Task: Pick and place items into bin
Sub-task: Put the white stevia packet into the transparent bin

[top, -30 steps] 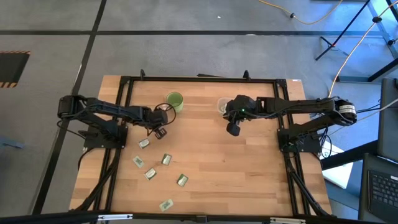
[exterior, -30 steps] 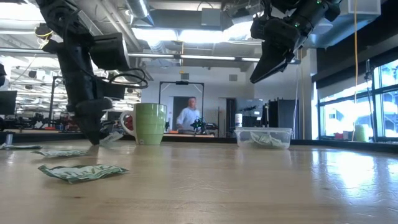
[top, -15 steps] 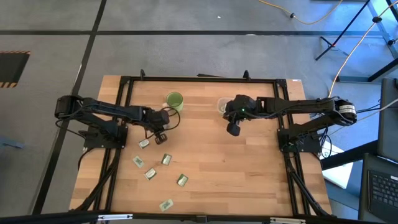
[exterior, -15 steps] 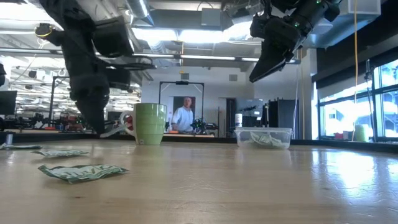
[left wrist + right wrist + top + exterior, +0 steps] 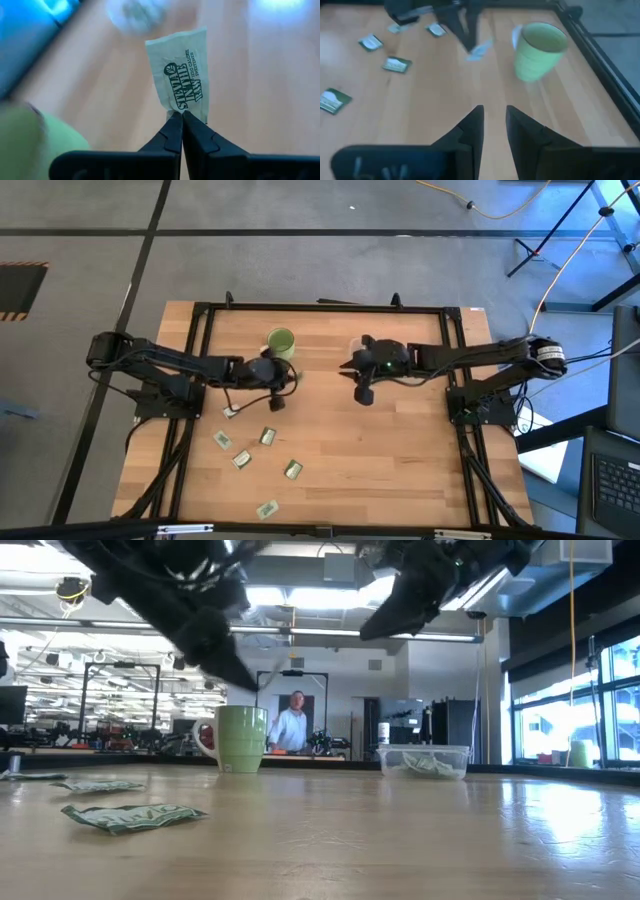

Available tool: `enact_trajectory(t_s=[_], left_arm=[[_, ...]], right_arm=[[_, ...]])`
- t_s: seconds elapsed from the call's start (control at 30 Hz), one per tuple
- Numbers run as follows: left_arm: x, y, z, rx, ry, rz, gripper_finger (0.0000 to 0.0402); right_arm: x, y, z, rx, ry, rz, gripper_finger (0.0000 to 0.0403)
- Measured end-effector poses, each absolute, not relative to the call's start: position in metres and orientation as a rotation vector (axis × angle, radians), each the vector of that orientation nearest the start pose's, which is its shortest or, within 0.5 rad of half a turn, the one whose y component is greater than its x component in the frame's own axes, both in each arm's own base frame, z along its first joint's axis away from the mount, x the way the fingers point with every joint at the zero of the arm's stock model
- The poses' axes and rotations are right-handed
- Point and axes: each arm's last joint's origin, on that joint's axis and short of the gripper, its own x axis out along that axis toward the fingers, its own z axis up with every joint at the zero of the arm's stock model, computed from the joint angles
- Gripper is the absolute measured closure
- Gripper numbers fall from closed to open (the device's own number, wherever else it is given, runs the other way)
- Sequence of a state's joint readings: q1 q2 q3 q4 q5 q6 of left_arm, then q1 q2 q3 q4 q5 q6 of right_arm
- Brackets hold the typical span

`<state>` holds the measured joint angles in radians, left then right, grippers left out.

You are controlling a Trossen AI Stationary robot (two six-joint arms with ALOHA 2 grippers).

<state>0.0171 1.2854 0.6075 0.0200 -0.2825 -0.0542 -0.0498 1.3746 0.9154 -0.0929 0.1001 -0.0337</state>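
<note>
Your left gripper [image 5: 182, 116] is pinched shut on one packet [image 5: 181, 74], gripping it by a short edge so the printed face stands out past the fingertips. In the high view that gripper [image 5: 277, 402] hangs above the surface just in front of the mug [image 5: 281, 341], a little left of the middle, and the right wrist view shows the packet [image 5: 480, 49] dangling from the dark fingers beside the mug [image 5: 538, 50].

Your right gripper [image 5: 493, 116] holds nothing; its fingers stand a narrow gap apart. In the high view it [image 5: 362, 394] sits near the middle of the surface, raised off the wood, with its arm reaching in from the right edge. From the low view both arms are well above the surface.

The bin [image 5: 424, 760] stands toward the far edge, right of the mug [image 5: 240, 738], with pale packets already lying inside it. In the high view you see it only as a pale patch [image 5: 356, 346] beside the right arm's wrist.

Five loose packets remain toward the near left of the surface: one [image 5: 231, 412] just beside the left gripper, then [image 5: 221, 439], [image 5: 267, 436], [image 5: 241, 459] and [image 5: 292, 469]; a sixth [image 5: 266, 508] lies close to the near edge.

A person [image 5: 294, 726] stands in the room behind the surface.
</note>
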Motion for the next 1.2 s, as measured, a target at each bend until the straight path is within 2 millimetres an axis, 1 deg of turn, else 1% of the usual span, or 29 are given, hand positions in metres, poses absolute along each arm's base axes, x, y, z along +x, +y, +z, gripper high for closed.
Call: enact_trajectory(t_s=[0.17,0.33,0.47,0.57,0.67,0.77,0.97,1.07,1.2], left_arm=[[0.259,0.008,0.209,0.190,0.465,0.409,0.0399],[0.263,0.007,0.221,0.268,0.353,0.428,0.0399],[0.264,0.007,0.225,0.313,0.328,0.444,0.0399],[0.264,0.008,0.226,0.341,0.323,0.469,0.0399],[0.264,0.008,0.229,0.371,0.302,0.502,0.0399],[0.265,0.009,0.233,0.404,0.282,0.530,0.0399],[0.265,0.006,0.239,0.443,0.236,0.537,0.0399],[0.266,0.003,0.242,0.468,0.216,0.528,0.0399],[0.266,0.002,0.245,0.474,0.185,0.532,0.0399]], right_arm=[[0.307,-0.008,0.254,-0.028,0.499,-0.112,0.0318],[0.314,-0.002,0.253,-0.029,0.455,-0.095,0.0314],[0.318,-0.001,0.254,-0.002,0.410,-0.100,0.0283],[0.322,-0.002,0.260,0.015,0.328,-0.104,0.0252],[0.325,-0.002,0.266,-0.034,0.253,-0.096,0.0228],[0.326,0.000,0.270,-0.115,0.221,-0.081,0.0213],[0.329,0.000,0.275,-0.104,0.138,-0.118,0.0213],[0.331,-0.001,0.278,-0.159,0.097,-0.135,0.0217],[0.335,-0.001,0.277,-0.174,0.059,-0.139,0.0223]])
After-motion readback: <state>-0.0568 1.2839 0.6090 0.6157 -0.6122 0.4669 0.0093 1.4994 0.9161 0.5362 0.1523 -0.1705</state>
